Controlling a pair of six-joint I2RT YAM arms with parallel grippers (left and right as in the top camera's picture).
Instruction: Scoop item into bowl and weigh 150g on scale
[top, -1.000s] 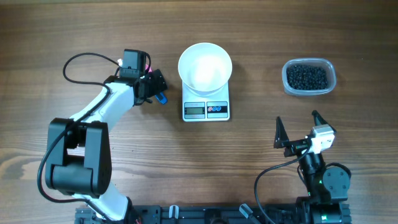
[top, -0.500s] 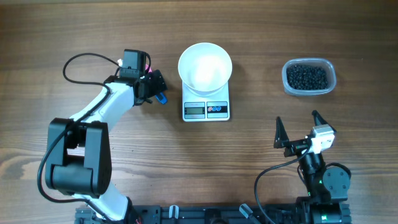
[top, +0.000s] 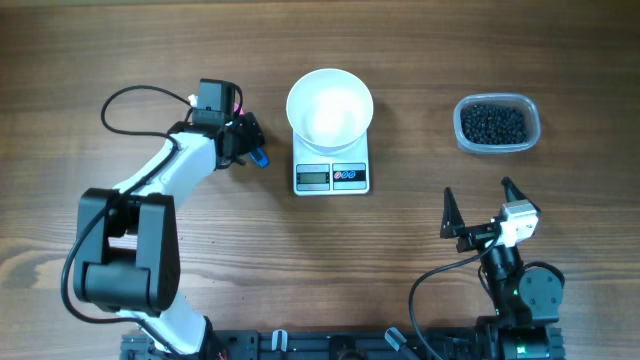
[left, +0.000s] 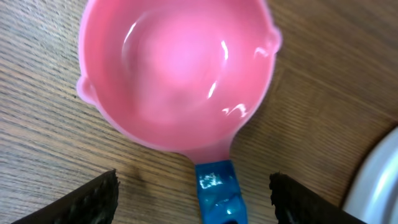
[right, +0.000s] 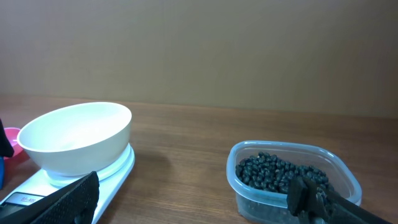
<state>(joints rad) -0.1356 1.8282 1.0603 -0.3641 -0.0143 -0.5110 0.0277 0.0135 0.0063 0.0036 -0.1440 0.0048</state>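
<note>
pink scoop (left: 177, 68) | blue-handled, open side up on wooden table (top: 300, 260); clear tub (top: 498, 97) | apparently plastic, far right

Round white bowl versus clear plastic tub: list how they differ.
The round white bowl is empty; the clear rounded-rectangular plastic tub holds small black beads. The bowl sits on the white digital scale; the tub stands on the wooden table. Both are open-topped.

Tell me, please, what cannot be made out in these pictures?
- Scale reading: digits too small overhead; the display is partly covered by a gripper finger in the right wrist view.
- Scoop: overhead, mostly hidden under the left gripper; in the left wrist view its blue handle end runs off the bottom edge.
- Beads: depth in the tub unclear; a finger of the right gripper covers its front corner.
</note>
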